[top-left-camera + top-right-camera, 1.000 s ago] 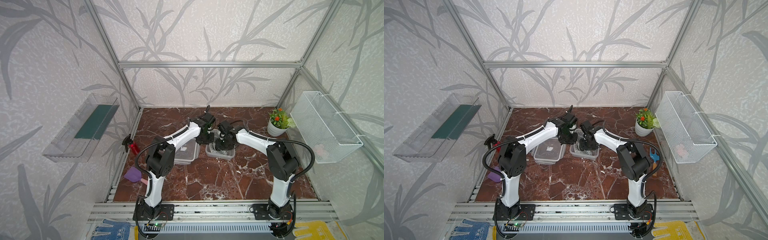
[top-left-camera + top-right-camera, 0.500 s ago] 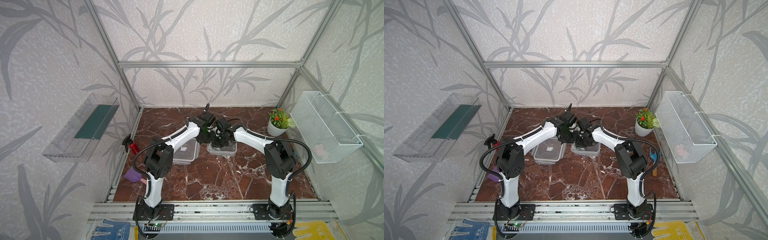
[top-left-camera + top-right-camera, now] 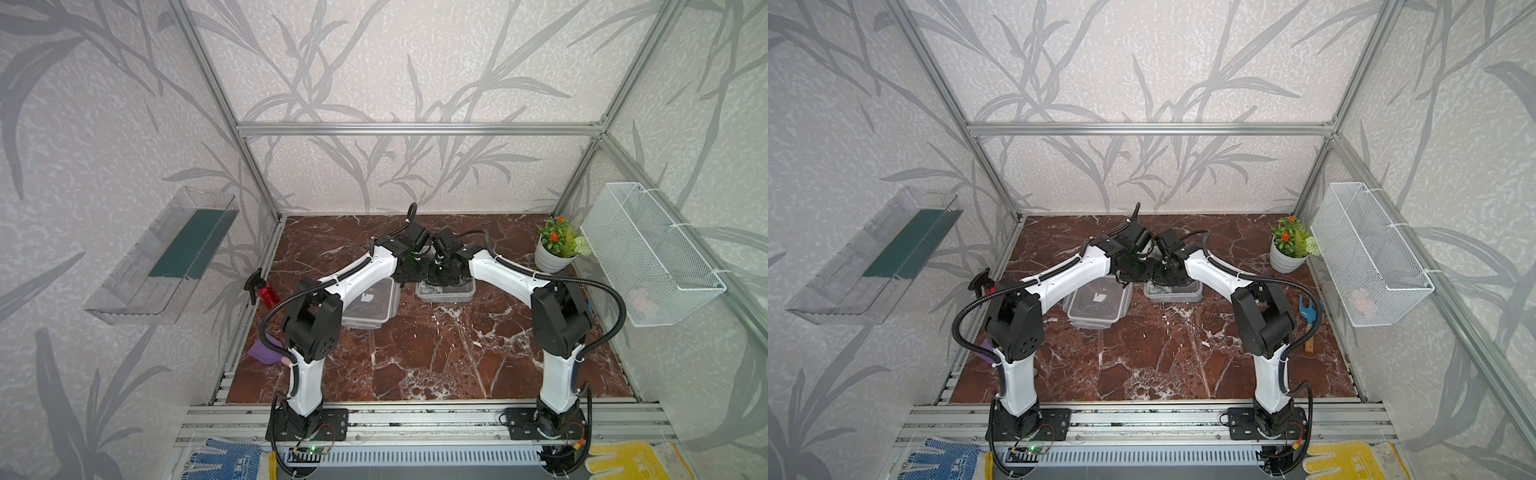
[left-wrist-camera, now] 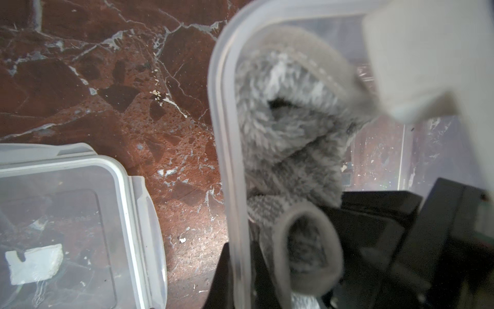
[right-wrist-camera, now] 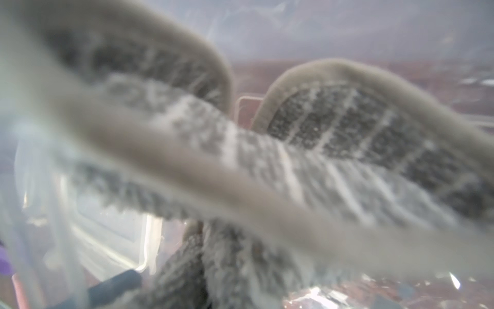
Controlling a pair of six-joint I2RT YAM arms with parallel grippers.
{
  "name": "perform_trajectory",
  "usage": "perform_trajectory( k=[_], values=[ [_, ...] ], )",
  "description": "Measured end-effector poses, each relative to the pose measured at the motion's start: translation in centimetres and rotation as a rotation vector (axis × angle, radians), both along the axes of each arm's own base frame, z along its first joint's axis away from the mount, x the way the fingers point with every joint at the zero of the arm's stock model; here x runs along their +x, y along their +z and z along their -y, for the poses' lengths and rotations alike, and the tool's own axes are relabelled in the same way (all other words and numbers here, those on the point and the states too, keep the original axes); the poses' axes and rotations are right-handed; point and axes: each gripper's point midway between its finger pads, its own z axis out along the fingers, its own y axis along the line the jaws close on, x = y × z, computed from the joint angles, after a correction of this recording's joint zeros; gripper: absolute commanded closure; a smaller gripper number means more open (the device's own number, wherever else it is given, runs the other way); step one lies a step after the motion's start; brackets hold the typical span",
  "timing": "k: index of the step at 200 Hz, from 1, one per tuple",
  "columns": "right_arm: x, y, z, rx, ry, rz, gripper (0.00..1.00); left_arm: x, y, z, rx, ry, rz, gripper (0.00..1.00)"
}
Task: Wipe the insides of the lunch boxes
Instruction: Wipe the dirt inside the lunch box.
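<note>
Your right gripper was clenched on the grey cloth inside the lunch box nearer the potted plant. Your left gripper pinched that box's rim. The second lunch box stood farther from the plant.

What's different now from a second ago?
The right gripper swung back toward the left gripper and closed on the grey cloth inside the far lunch box. The left gripper stayed shut on that box's rim. The near lunch box and the potted plant did not move.
</note>
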Motion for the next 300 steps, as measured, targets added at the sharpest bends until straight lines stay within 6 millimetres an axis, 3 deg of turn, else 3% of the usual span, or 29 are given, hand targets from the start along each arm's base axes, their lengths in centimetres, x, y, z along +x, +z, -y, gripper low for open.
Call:
perform_trajectory(
  k=[29,43,57,109,150,196,213,250,300],
  values=[
    [1.4,0.7,2.5,-0.044,-0.092,0.038,1.0,0.0,0.2,-0.4,0.003,0.027,0.008,1.0],
    [3.0,1.4,3.9,-0.036,-0.153,0.075,1.0,-1.8,0.0,-0.5,0.013,-0.014,-0.031,1.0],
    [3.2,1.9,5.0,-0.04,-0.192,0.081,1.0,-2.1,0.4,0.1,0.004,-0.026,-0.016,1.0],
    [3.1,3.8,5.3,-0.034,-0.202,0.122,1.0,-2.2,1.8,0.2,-0.026,-0.027,0.028,1.0],
    [2.6,3.6,3.5,0.0,-0.157,0.115,1.0,-2.3,2.0,-0.1,-0.018,-0.022,0.014,1.0],
    [2.5,3.7,-2.6,0.06,0.009,0.104,1.0,-2.3,3.1,-0.4,-0.003,-0.016,0.009,1.0],
    [2.2,3.4,-3.8,0.063,0.057,0.088,1.0,-2.4,3.1,-1.4,0.032,0.0,-0.002,1.0],
    [1.0,3.1,-4.3,0.07,0.127,0.065,1.0,-1.9,3.3,-2.2,0.099,0.014,-0.011,1.0],
    [-2.1,2.6,-4.5,0.118,0.222,0.003,1.0,-0.5,3.4,-3.9,0.165,0.053,0.001,1.0]
  ],
)
